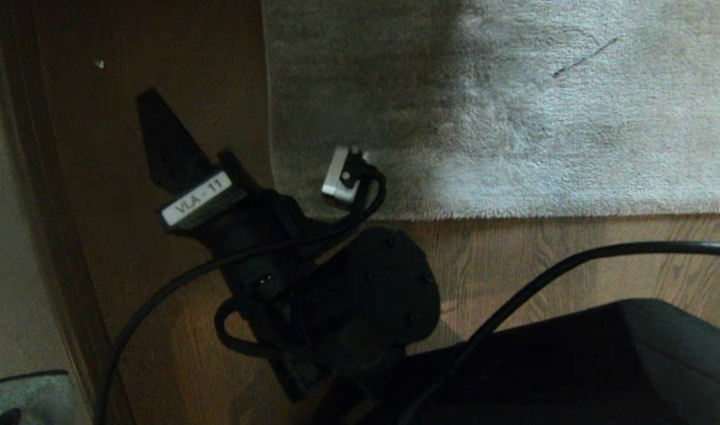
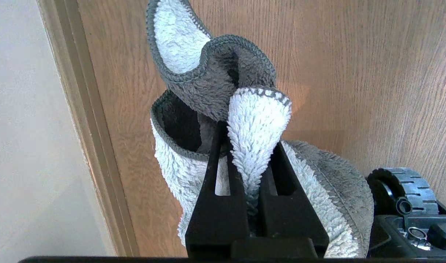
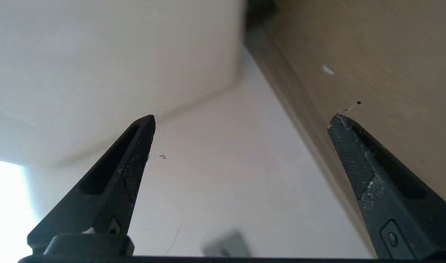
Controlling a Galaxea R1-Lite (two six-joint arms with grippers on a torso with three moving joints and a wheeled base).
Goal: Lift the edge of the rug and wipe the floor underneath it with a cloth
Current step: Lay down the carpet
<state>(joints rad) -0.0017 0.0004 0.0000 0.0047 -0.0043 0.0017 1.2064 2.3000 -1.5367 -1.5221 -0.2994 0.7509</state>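
Cloth [image 2: 193, 73]: clamped in left gripper [image 2: 257, 146]. Right gripper [image 3: 241, 120]: fingers spread wide, empty, above floor [image 1: 543, 260] beside rug edge [image 1: 268, 118].

A room in a home, by the look of it: brown wood-grain plank floor [image 1: 572, 260], a large grey-beige short-pile rug [image 1: 513, 118] laid on it, and a wooden skirting board [image 2: 87, 128] below a plain pale wall [image 2: 25, 128].
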